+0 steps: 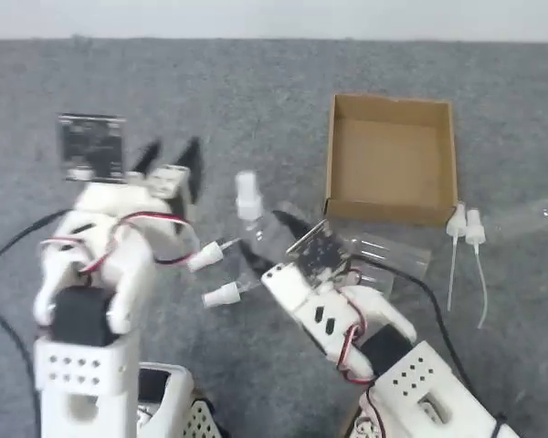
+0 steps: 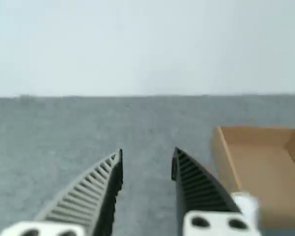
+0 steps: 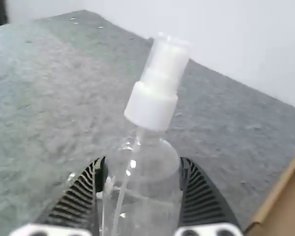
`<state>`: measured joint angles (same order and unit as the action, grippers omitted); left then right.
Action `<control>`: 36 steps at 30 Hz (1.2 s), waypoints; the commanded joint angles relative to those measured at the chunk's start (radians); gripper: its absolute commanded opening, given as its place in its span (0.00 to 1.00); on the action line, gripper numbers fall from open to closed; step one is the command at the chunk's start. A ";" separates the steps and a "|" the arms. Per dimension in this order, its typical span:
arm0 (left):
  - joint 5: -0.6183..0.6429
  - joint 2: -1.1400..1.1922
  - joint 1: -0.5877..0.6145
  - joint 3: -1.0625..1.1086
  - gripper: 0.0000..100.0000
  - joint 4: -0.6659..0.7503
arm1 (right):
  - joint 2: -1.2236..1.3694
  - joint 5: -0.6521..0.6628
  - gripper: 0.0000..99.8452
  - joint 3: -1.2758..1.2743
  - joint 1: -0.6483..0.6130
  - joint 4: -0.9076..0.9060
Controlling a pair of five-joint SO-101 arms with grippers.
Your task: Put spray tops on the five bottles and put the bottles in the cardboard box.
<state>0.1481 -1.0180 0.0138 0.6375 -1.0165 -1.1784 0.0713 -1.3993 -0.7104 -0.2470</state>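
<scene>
Right wrist view: right gripper clamps capped bottle.
Left gripper: spread, empty.
Advice: lower fully into cardboard box before releasing.

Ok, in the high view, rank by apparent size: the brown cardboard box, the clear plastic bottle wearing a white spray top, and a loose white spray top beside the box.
1. brown cardboard box
2. clear plastic bottle; nearness to the camera may enlarge it
3. loose white spray top, clearly smallest
</scene>
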 commanded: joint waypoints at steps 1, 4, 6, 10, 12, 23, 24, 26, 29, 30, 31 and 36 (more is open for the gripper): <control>-0.009 -0.003 0.057 -0.081 0.15 -0.064 | -0.028 -0.012 0.01 0.097 0.047 0.005; -0.009 -0.005 0.011 0.012 0.15 -0.077 | -0.008 -0.009 0.01 0.149 0.056 -0.004; -0.011 -0.021 -0.021 0.094 0.15 -0.054 | 0.048 -0.011 0.01 0.218 0.082 -0.005; -0.014 -0.158 -0.061 0.282 0.17 0.009 | 0.232 -0.012 0.01 0.397 0.139 -0.004; -0.012 -0.229 -0.106 0.378 0.22 0.021 | 0.337 -0.012 0.01 0.496 0.145 -0.005; -0.015 -0.368 -0.244 0.598 0.32 0.190 | 0.674 -0.112 0.01 0.930 0.087 -0.286; -0.015 -0.368 -0.244 0.602 0.32 0.192 | 0.671 -0.115 0.01 0.957 0.068 -0.344; -0.015 -0.368 -0.244 0.604 0.32 0.192 | 0.653 -0.114 0.01 1.008 0.042 -0.452; -0.015 -0.368 -0.244 0.604 0.32 0.192 | 0.608 -0.114 0.01 1.063 0.035 -0.587; -0.015 -0.368 -0.244 0.604 0.32 0.192 | 0.591 -0.114 0.01 1.076 0.036 -0.627; -0.015 -0.368 -0.244 0.604 0.32 0.192 | 0.573 -0.114 0.01 1.083 0.036 -0.664; -0.015 -0.368 -0.244 0.604 0.32 0.192 | 0.484 -0.114 0.01 1.088 0.038 -0.753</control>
<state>0.1389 -1.3725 -0.2317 1.2497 -0.8523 -0.5999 -0.0315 -0.3851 -0.6674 -0.9574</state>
